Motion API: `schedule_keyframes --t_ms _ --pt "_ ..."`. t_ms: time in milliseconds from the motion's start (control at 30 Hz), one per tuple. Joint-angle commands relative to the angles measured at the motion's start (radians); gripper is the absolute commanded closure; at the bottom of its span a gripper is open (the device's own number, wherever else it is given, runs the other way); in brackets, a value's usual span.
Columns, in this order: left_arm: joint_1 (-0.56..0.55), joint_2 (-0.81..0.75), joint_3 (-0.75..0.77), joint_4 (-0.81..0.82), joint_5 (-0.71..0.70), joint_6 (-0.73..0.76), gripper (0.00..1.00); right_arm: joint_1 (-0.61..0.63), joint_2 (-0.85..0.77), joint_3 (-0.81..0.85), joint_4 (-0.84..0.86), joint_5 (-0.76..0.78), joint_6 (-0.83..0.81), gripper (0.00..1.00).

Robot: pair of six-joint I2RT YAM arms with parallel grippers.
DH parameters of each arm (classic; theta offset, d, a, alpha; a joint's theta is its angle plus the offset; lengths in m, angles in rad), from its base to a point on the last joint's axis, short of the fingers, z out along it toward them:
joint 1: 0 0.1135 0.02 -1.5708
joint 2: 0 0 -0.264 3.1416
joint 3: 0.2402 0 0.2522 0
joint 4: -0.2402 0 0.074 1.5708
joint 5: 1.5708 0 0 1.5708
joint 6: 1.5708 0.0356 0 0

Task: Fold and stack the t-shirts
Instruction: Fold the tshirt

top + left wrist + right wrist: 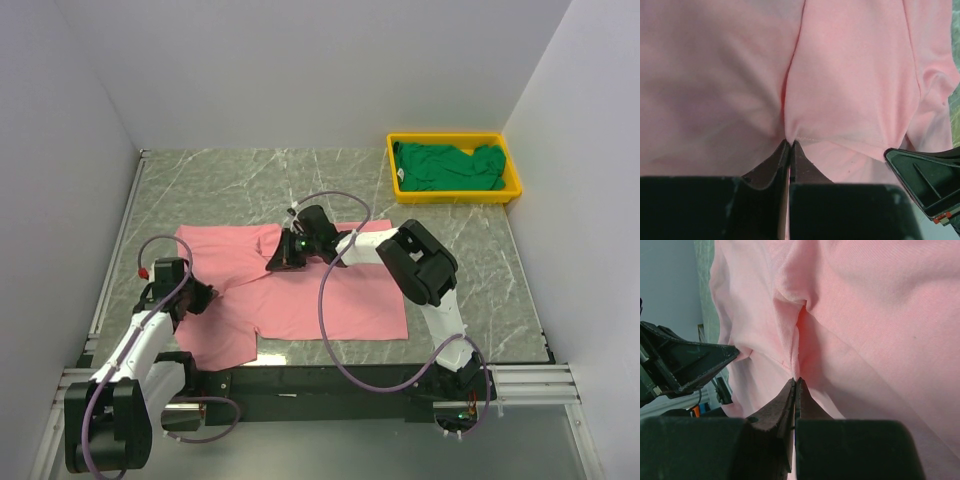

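At the near left of the counter [220, 185], the left fingers [790, 144] are pressed flat together, their dark tapered tips nipping a small pucker of the plain pink soft cloth short-sleeved shirt [855, 75]. Creases fan out from that pinch, and a stitched hem line runs just above the tips. In the overhead view the left fingers [200, 297] sit at the shirt's left margin, between two lobes of cloth.

Nearer the middle of the counter, the right fingers [796, 381] are likewise closed to a thin seam on a raised ridge of the same pink shirt [880, 315]. The fabric there stands up in a narrow fold with a deeper pink shadow inside it. From above, the right fingers [283, 258] meet the shirt well inside its far edge.

The pink shirt [340, 300] lies mostly flat, matte and lightly wrinkled, on the grey-green veined stone-patterned counter. Its long axis runs left to right and a straight edge faces the right side. I cannot tell which end carries the collar.

At the far right corner stands a yellow rectangular plastic tray [455, 195], its long side parallel to the far edge. Inside it lies a crumpled plain dark green cloth shirt [445, 165], well apart from the pink one.
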Motion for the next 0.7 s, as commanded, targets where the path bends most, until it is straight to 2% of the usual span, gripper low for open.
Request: schedule_keyframes --t_ms 0,667 --pt "0.001 -0.009 0.022 -0.037 0.026 -0.024 0.94 -0.012 -0.054 0.016 0.0 0.005 -0.015 1.0" --pt "0.007 0.032 0.171 -0.166 0.029 -0.004 0.93 -0.041 -0.061 0.066 -0.059 -0.05 -0.015 0.99"
